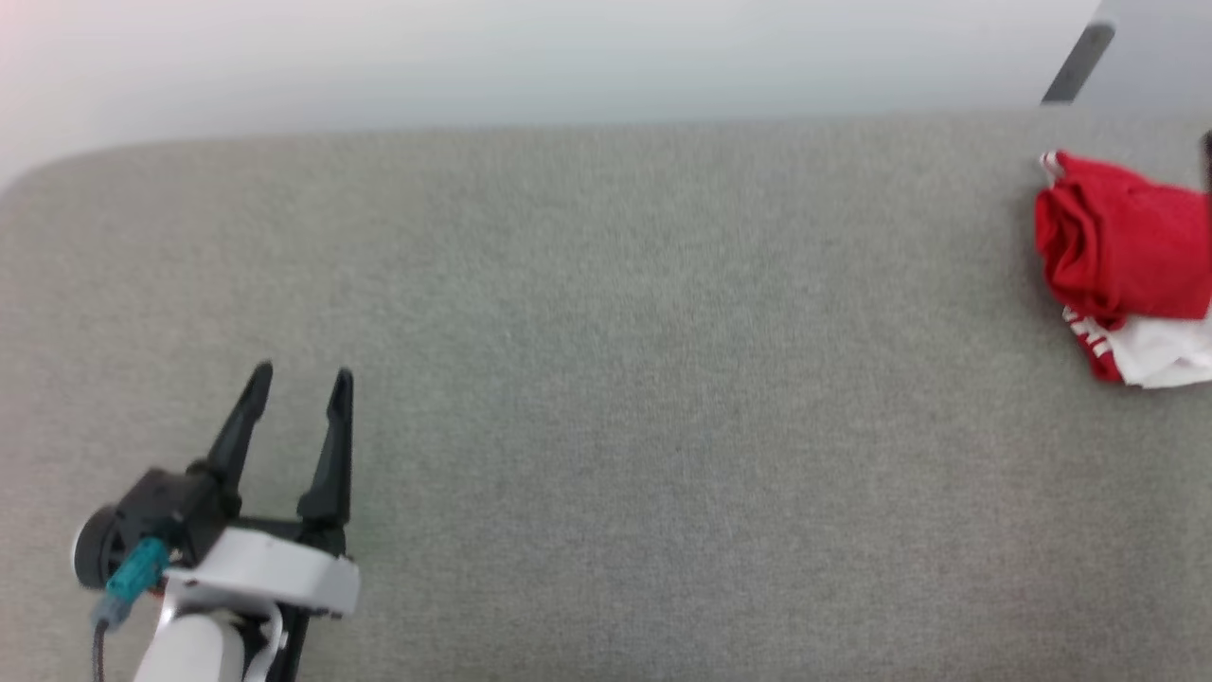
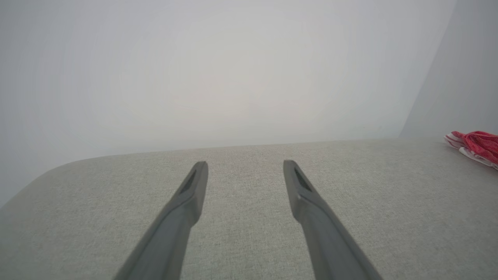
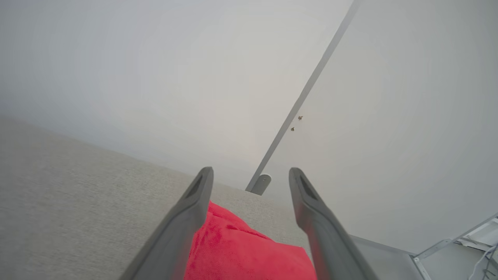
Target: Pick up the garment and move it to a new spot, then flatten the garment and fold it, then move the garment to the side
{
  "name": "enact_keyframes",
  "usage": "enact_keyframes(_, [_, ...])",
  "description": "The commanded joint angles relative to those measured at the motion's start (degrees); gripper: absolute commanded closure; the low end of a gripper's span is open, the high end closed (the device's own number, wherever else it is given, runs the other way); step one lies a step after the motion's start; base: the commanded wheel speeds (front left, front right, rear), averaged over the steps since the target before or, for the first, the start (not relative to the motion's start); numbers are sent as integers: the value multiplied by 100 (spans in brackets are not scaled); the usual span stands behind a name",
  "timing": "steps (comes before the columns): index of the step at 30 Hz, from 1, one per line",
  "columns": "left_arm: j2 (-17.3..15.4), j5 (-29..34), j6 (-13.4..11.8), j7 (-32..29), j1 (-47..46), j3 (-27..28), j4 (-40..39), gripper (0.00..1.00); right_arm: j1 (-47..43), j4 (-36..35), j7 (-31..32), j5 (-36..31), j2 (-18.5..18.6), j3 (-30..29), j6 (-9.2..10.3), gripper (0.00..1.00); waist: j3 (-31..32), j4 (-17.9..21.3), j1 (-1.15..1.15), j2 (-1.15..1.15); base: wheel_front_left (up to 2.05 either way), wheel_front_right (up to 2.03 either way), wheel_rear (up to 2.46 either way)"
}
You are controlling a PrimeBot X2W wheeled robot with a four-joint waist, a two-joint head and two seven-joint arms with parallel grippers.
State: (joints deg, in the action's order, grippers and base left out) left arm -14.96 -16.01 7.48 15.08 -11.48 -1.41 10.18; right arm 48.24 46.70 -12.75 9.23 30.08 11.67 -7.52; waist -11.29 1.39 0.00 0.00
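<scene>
The garment (image 1: 1122, 251), red shorts with white panels, lies folded in a bundle at the far right of the grey fabric surface (image 1: 606, 379); it also shows small at the right edge of the left wrist view (image 2: 476, 146). My left gripper (image 1: 299, 384) is open at the lower left, far from the garment, with nothing between its fingers (image 2: 245, 167). My right gripper (image 3: 251, 175) is open above the garment (image 3: 241, 249), whose red cloth lies below and between the spread fingers. A dark sliver at the head view's right edge may be a right fingertip (image 1: 1206, 161).
A pale wall rises behind the surface's far edge (image 1: 568, 128). A grey bar (image 1: 1079, 62) leans at the back right, beside the garment. The surface's rounded left corner (image 1: 38, 175) lies at the far left. A white frame (image 3: 459, 245) sits beyond the right edge.
</scene>
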Motion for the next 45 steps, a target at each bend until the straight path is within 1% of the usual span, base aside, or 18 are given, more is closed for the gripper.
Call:
enact_keyframes(1, [12, 41, -3, 3, 119, 43, 4, 0, -241, -124, -54, 5, -80, -84, 6, 0, 431, -99, 0, 0, 0, 0, 0])
enact_keyframes(8, [29, 26, -3, 2, 615, 194, 10, 0, -1440, -996, -155, 193, -522, -532, 6, 0, 912, -239, 0, 0, 0, 0, 0])
enact_keyframes(12, [25, 57, -3, 3, 896, 303, 26, 0, -2085, -1455, -195, 267, -652, -702, 6, 0, 1139, -307, 0, 0, 0, 0, 0])
enact_keyframes(18, [57, 29, -3, 2, 1183, 528, 2, 0, -2983, -2109, -219, 287, -912, -1051, 6, 0, 1303, -427, 0, 0, 0, 0, 0])
enact_keyframes(23, [75, 9, -3, 2, 1393, 567, -80, 0, -3634, -2559, -226, 199, -1168, -1272, 6, 0, 1396, -499, 0, 0, 0, 0, 0])
enact_keyframes(28, [49, -93, -3, 2, 1587, 565, -116, 0, -4201, -2901, -236, 141, -1432, -1487, 6, 0, 1465, -553, 0, 0, 0, 0, 0])
enact_keyframes(30, [-37, -100, -3, 2, 1658, 544, -93, 0, -4404, -3031, -238, 95, -1529, -1557, 6, 0, 1492, -567, 0, 0, 0, 0, 0])
enact_keyframes(34, [-78, -161, -3, 2, 1779, 510, -91, 0, -4782, -3295, -241, 4, -1717, -1698, 6, 0, 1530, -581, 0, 0, 0, 0, 0])
enact_keyframes(40, [-136, -303, -3, 2, 1857, 457, -33, 0, -5299, -3782, -244, -190, -2036, -1793, 6, 0, 1545, -555, 0, 0, 0, 0, 0])
enact_keyframes(45, [-169, -346, -3, 2, 1879, 437, -38, 0, -5548, -3995, -245, -238, -2219, -1828, 6, 0, 1545, -509, 0, 0, 0, 0, 0])
